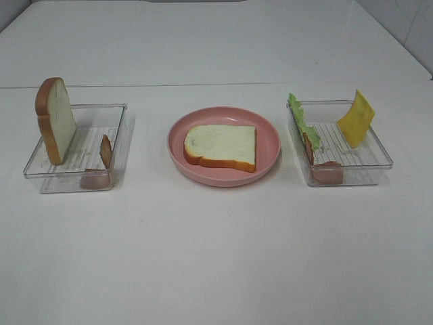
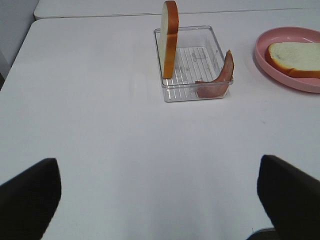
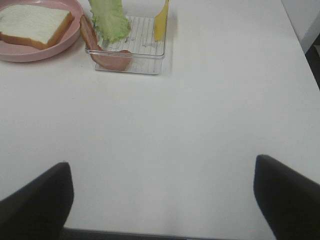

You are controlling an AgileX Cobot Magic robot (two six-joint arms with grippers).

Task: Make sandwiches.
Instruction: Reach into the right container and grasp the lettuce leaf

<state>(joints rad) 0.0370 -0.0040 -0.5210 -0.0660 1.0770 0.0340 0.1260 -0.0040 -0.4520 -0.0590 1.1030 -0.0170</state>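
One white bread slice lies flat on the pink plate. A second bread slice stands upright in the left clear tray, with a bacon strip beside it. The right clear tray holds a lettuce leaf, a bacon strip and a yellow cheese square leaning on its wall. My left gripper is open and empty, well short of the left tray. My right gripper is open and empty, short of the right tray. Neither arm shows in the high view.
The white table carries only the plate and the two trays. A seam crosses the table behind them. The table's right edge shows in the right wrist view.
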